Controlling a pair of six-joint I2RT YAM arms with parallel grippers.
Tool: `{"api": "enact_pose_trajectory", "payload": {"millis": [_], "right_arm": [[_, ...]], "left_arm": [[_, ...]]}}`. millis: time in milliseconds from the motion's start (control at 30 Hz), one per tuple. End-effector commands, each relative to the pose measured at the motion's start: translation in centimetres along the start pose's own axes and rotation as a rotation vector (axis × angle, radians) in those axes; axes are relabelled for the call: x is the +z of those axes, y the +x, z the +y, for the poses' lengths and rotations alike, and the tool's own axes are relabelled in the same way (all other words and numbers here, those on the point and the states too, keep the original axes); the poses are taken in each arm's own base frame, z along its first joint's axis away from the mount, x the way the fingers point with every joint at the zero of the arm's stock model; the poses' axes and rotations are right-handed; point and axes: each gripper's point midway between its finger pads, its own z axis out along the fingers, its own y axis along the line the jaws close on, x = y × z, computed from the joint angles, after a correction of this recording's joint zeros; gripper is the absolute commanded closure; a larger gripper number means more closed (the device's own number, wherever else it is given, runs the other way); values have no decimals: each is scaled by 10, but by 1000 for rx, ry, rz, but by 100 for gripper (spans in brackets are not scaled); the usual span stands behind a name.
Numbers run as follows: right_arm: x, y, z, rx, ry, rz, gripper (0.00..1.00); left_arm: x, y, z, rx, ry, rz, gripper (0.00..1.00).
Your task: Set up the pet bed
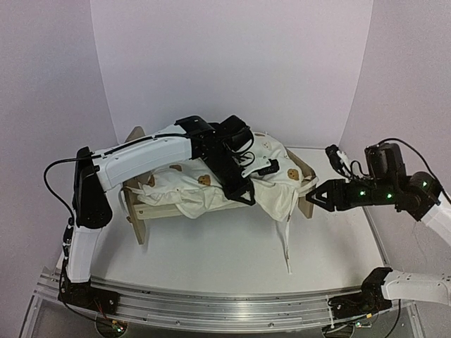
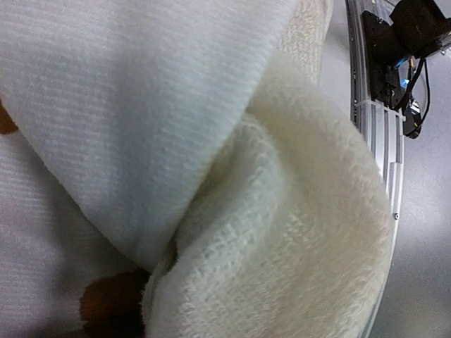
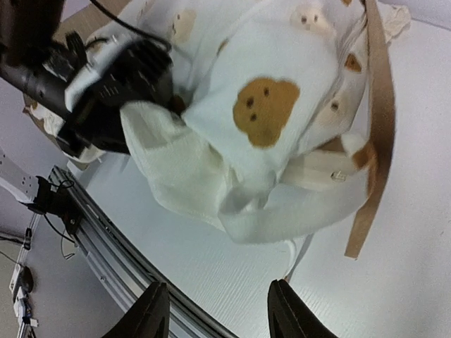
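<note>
**Duvet pinched at the near side, ready to be drawn flat**

The pet bed is set at the middle of the table. Its length runs from 9 to 3 o'clock, read in the top view with 12 at the far wall. The left gripper is lowered onto the bed's near side, toward 5 o'clock of its middle. It is closed on a bunched fold of the duvet. Its fingers are buried in cloth, so the grip is judged from the fold gathered against them in the right wrist view. The right gripper is held at 3 o'clock of the bed, just beside the end board, with its jaws parted and nothing between them.

The step in hand is judged to be the spreading of the duvet over the frame. A slow, low pull toward 6 o'clock is advised, so that the light frame is not tipped or dragged. The 3 o'clock edge could be taken by the free gripper, so that the cloth is tensioned between two points. The tie strings, hung off the bed at 5 o'clock down onto the table, are best kept out of both grips.

The duvet is cream, printed with brown bear faces, and paler and terry-like beneath. It is rumpled, heaped toward 3 o'clock and draped over the near side rail by that end. Light wood is shown at both ends. No pillow or striped base can be told apart.
</note>
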Motion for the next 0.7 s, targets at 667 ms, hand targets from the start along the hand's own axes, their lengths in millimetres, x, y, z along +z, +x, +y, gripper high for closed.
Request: {"api": "enact_pose_trajectory", "payload": {"millis": [667], "right_arm": [[68, 26, -47, -46, 186, -548, 69]], "left_arm": [[-168, -128, -67, 54, 149, -541, 100]]}}
